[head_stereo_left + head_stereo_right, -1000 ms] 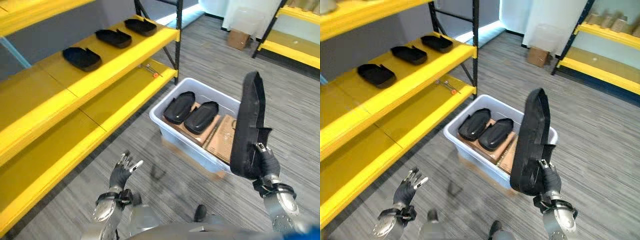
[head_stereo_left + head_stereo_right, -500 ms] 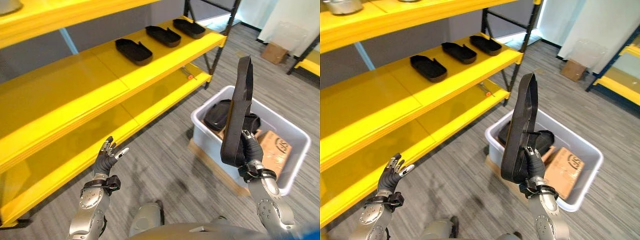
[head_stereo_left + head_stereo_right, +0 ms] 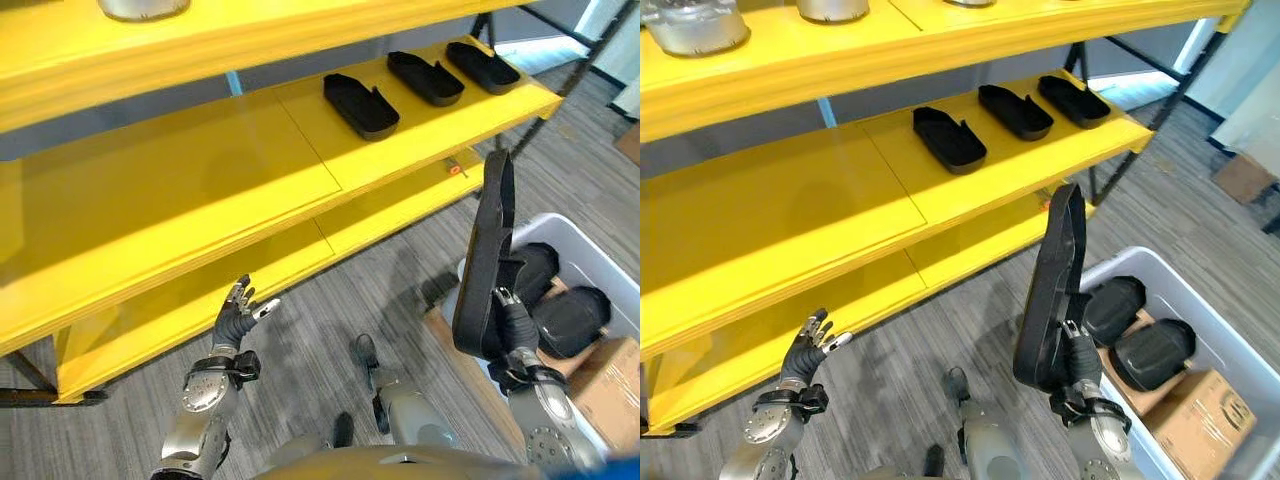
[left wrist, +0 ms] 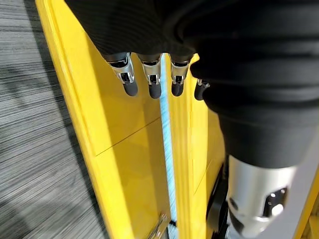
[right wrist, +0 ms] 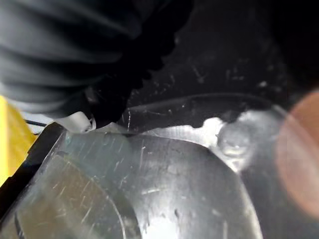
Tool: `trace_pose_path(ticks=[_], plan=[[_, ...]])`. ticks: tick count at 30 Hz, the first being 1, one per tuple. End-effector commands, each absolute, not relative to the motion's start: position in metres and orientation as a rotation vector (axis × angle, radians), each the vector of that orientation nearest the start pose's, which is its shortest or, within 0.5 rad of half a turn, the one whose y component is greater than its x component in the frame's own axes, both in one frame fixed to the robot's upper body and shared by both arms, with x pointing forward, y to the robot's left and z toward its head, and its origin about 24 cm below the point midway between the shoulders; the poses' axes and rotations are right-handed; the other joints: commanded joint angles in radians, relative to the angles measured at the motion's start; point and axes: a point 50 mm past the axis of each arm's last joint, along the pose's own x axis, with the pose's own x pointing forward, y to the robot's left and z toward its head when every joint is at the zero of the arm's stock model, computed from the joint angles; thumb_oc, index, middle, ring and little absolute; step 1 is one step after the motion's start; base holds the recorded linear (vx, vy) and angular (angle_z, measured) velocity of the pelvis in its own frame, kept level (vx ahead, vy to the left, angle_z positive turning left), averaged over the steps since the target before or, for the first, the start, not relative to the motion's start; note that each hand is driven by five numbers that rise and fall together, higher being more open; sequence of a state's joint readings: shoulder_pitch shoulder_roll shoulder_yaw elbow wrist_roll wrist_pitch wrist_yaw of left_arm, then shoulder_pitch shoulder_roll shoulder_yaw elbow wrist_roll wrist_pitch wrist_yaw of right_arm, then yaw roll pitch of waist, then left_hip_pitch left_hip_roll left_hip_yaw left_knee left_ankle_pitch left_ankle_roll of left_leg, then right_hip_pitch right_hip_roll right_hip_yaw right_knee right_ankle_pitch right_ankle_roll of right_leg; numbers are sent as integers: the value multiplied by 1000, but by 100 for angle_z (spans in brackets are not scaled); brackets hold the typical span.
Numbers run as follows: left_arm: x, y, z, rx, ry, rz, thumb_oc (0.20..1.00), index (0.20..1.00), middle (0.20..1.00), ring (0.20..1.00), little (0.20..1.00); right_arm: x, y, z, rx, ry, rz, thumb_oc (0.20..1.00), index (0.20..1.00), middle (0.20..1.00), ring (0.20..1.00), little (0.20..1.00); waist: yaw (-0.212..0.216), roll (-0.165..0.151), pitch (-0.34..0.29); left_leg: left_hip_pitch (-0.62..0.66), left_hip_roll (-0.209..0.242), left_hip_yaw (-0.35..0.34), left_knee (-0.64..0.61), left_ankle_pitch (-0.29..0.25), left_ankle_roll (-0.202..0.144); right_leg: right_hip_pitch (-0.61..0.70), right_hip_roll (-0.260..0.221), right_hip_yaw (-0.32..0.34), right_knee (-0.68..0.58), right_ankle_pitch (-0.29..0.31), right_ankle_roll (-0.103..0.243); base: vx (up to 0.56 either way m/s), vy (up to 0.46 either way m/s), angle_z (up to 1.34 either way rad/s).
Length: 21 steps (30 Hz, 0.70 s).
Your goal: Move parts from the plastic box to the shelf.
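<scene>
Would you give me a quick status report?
Right hand shut on black part, held upright. Left hand open. Three parts on shelf; two in box.

Silver-grey arms end in dark ribbed covers and silver, dark-tipped fingers [image 4: 151, 83].

No readable text, labels or numbers.

The yellow shelf [image 3: 200, 190] boards carry no legible sign or sticker, and the black parts [image 3: 360, 103] lying on them are plain, with no marking that can be made out. The black part [image 3: 485, 255] held upright by the right robot hand [image 3: 508, 325] shows a bare dark surface. The plastic box [image 3: 1160, 275] has blank pale walls, and the cardboard carton [image 3: 1200, 420] inside it shows no print that can be read from here. The grey floor [image 3: 320, 330] bears no markings either.
</scene>
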State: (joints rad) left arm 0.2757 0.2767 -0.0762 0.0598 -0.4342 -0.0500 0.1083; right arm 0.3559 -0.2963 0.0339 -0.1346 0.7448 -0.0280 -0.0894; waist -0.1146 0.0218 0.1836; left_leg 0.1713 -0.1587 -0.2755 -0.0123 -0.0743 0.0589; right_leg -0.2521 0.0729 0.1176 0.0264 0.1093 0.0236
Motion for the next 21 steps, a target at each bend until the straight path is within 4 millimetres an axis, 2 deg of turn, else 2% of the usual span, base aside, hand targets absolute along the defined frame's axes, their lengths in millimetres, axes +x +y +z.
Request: trace_pose_path(ticks=[1, 3, 5, 8, 9, 11, 13, 14, 15, 16, 18, 19, 20, 21], plan=[[181, 221, 10, -81, 161, 136, 1000, 1000, 1000, 1000, 1000, 193, -225, 48, 443, -13, -134, 200, 200, 200, 200, 200, 7, -55, -34, -72, 82, 50, 46, -37, -47, 50, -92, 11, 56, -40, 95, 128, -125, 18], [180, 221, 9, -86, 167, 138, 1000, 1000, 1000, 1000, 1000, 192, -227, 47, 435, -9, -140, 200, 200, 200, 200, 200, 4, -51, -40, -64, 93, 40, 40, -36, -53, 55, -90, -6, 65, -55, 87, 145, -151, 37], [182, 217, 8, -101, 173, 126, 1000, 1000, 1000, 1000, 1000, 191, -236, 47, 397, -6, -165, 200, 200, 200, 200, 200, -1, -45, -55, -51, 135, 5, 32, -17, -86, 66, -77, -45, 110, -108, 66, 258, -301, 48], [183, 215, 7, -113, 180, 118, 1000, 1000, 1000, 1000, 1000, 190, -242, 49, 367, -9, -185, 200, 200, 200, 200, 200, -4, -44, -60, -51, 161, -13, 45, -5, -108, 74, -73, -73, 137, -141, 52, 173, -223, 80], [180, 214, 3, -130, 197, 128, 1000, 1000, 1000, 1000, 1000, 189, -244, 49, 348, -3, -181, 200, 200, 200, 200, 200, 4, -47, -59, -69, 174, -16, 95, 17, -125, 95, -67, -95, 142, -167, 36, 155, -218, 40], [179, 214, 3, -136, 198, 129, 1000, 1000, 1000, 1000, 1000, 189, -244, 48, 344, 2, -178, 200, 200, 200, 200, 200, 7, -50, -57, -84, 171, -14, 126, 29, -130, 106, -66, -98, 138, -170, 32, 91, -124, 18], [179, 213, 3, -145, 197, 128, 1000, 1000, 1000, 1000, 1000, 190, -244, 50, 333, 1, -165, 200, 200, 200, 200, 200, 30, -64, -35, -161, 139, 2, 272, 99, -151, 138, -73, -107, 125, -169, 21, -3, -102, 2], [179, 213, 4, -147, 192, 127, 1000, 1000, 1000, 1000, 1000, 193, -245, 52, 319, -7, -161, 200, 200, 200, 200, 200, 50, -91, -1, -259, 103, 42, 381, 108, -138, 153, -95, -118, 119, -164, 16, -50, -116, 1], [178, 215, 4, -148, 195, 138, 1000, 1000, 1000, 1000, 1000, 193, -245, 53, 318, -8, -158, 200, 200, 200, 200, 200, 54, -99, 3, -282, 114, 79, 383, 88, -121, 157, -101, -123, 117, -166, 16, -25, -94, 10], [176, 217, 4, -150, 196, 143, 1000, 1000, 1000, 1000, 1000, 194, -244, 53, 316, -8, -156, 200, 200, 200, 200, 200, 57, -104, 1, -295, 152, 122, 355, 75, -114, 163, -112, -127, 115, -169, 20, 88, -3, 16], [173, 218, 3, -156, 204, 155, 1000, 1000, 1000, 1000, 1000, 192, -245, 53, 313, -10, -170, 200, 200, 200, 200, 200, 49, -103, -11, -278, 295, 232, 186, 86, -119, 178, -140, -146, 105, -183, 36, 130, 126, 29], [174, 216, 3, -139, 202, 142, 1000, 1000, 1000, 1000, 1000, 190, -247, 51, 310, -3, -184, 200, 200, 200, 200, 200, 49, -80, -14, -285, 381, 268, 39, 188, -153, 186, -150, -156, 109, -202, 54, 152, 221, 56], [174, 217, 3, -121, 203, 145, 1000, 1000, 1000, 1000, 1000, 189, -247, 51, 305, -1, -181, 200, 200, 200, 200, 200, 51, -69, -15, -284, 390, 259, 17, 205, -162, 188, -156, -155, 117, -209, 62, 208, 335, 52], [175, 218, 2, -130, 204, 148, 1000, 1000, 1000, 1000, 1000, 191, -238, 44, 320, 34, -142, 200, 200, 200, 200, 200, 54, -57, -27, -262, 362, 225, 52, 145, -167, 202, -173, -142, 113, -209, 73, 125, 216, 36]])
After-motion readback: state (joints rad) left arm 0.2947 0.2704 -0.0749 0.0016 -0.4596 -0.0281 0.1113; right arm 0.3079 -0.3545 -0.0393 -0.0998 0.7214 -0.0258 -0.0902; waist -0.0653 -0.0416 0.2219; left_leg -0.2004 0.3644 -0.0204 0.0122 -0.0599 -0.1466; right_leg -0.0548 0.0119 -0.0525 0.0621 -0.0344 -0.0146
